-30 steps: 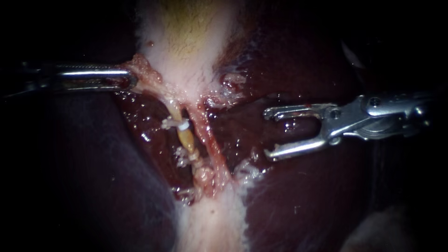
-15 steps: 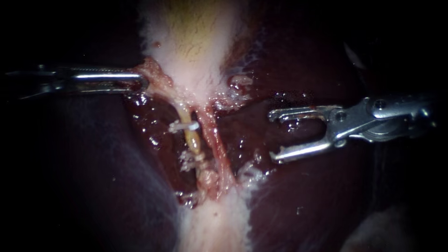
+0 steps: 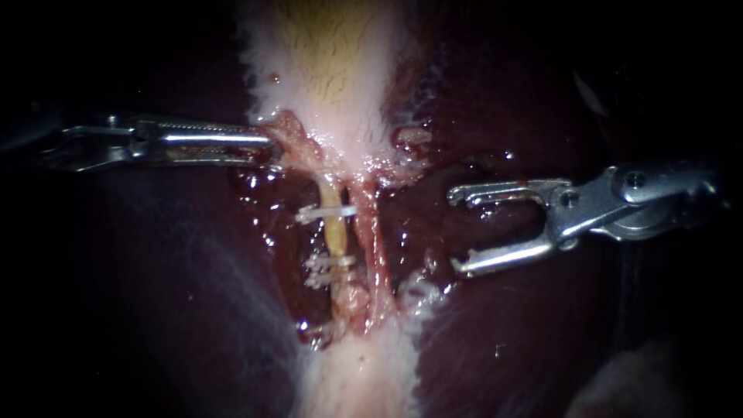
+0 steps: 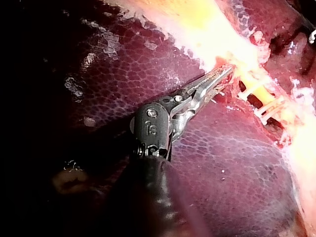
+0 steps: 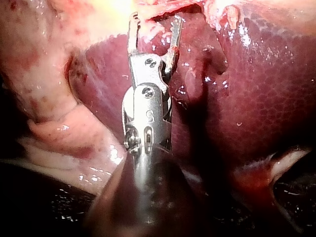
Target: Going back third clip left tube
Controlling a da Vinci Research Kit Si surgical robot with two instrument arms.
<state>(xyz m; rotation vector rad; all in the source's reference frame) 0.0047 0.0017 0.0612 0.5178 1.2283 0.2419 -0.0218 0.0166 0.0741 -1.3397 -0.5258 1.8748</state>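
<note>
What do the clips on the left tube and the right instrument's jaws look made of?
Clips on the left tube: white, dull, slightly see-through, so likely plastic. Right instrument: its open jaws are bare polished metal with bright glints along both, probably steel.

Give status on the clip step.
Done: white clips sit across the pale yellow left tube. In hand: left instrument grips pink tissue above it; right instrument, jaws open and empty, stands clear over dark red liver. Left: backing it out fully.
</note>
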